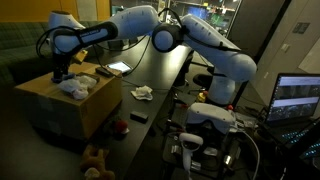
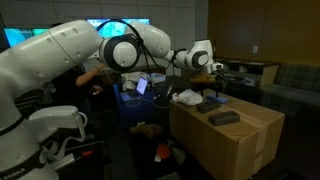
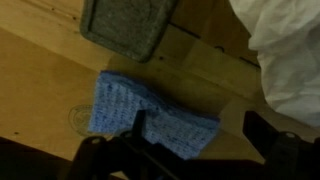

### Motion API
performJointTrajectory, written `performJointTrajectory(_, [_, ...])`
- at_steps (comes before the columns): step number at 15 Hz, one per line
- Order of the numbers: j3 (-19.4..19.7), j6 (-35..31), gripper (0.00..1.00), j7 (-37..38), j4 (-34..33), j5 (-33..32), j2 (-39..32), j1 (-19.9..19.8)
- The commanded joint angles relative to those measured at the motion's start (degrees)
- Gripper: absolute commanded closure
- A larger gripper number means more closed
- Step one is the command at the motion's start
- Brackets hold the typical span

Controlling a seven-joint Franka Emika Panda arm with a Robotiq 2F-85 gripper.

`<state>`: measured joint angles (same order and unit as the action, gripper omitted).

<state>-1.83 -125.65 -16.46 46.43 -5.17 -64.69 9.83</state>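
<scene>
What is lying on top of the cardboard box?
On the cardboard box lie a blue cloth, two grey blocks and a crumpled white cloth. Anything beneath the cloths is covered, as is the box's inside.

An exterior view stands back and high across the dark counter (image 1: 165, 80), facing the cardboard box (image 1: 70, 100) at its left end. An exterior view sits close behind the arm (image 2: 50, 60), looking along it to the cardboard box (image 2: 225, 135). The wrist view looks straight down, close on the top of the cardboard box (image 3: 40, 80), which all three views share.
</scene>
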Motion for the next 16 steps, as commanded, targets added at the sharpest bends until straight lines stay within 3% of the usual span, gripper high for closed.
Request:
performJointTrajectory(1, [-0.9, 0.1, 0.0, -1.0, -4.2, 0.9, -1.3, -0.9])
performJointTrajectory(10, [-0.1, -0.6, 0.0, 0.1, -9.7, 0.1, -6.0, -0.6])
performJointTrajectory(15, [2.4, -2.7, 0.0, 2.5, -12.9, -1.2, -10.3, -0.2])
performJointTrajectory(16, [2.6, -2.3, 0.11, 2.5, -13.3, -1.2, -10.5, -0.3])
